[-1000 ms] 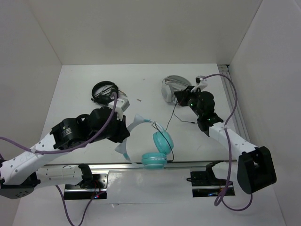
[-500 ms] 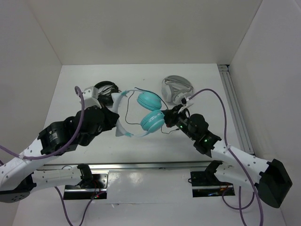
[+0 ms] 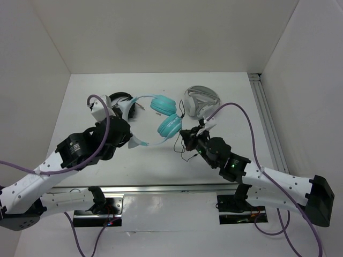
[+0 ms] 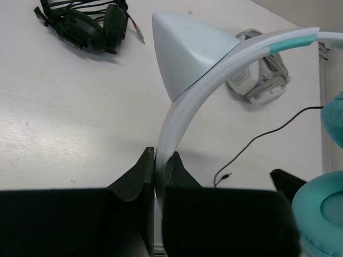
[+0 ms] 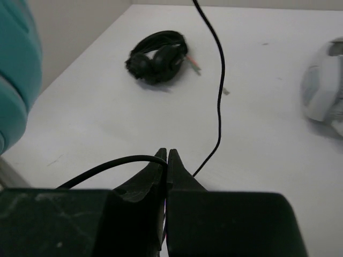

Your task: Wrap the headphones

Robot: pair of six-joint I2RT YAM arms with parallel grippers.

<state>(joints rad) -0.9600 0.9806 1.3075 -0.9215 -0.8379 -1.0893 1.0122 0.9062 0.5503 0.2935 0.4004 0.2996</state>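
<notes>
So the left gripper [image 4: 158, 163] is clamping right down on the pale headband [image 4: 214, 69] of the headphones [image 3: 162, 105], jaws squeezed onto the band with basically no gap. It's holding the whole set up off the counter [image 3: 241, 118], roughly mid-counter and a bit toward the far side. The right gripper [image 5: 167, 158] is pinching the thin black cable [image 5: 220, 107] between its closed tips, with nothing else in it. The bit that matters for wrapping, I think: the band is arcing away from the left gripper toward the far side and then curving over to the right. That means the two teal cups are hanging at the end nearest the right arm, just up and left of the right gripper in the top view. The cable is running from the cup side down to that right gripper, and its loose plug end is trailing onto the counter below. So the right arm is the nearer one for looping the cable round, and the left is just acting as the holder. Head count: three headsets total. There's one teal one in the air, one black set [image 4: 86, 29] lying at the far left, and one white and grey set [image 4: 262, 80] lying at the far right. Add to that two teal cups, one cable and two grippers, both busy.
</notes>
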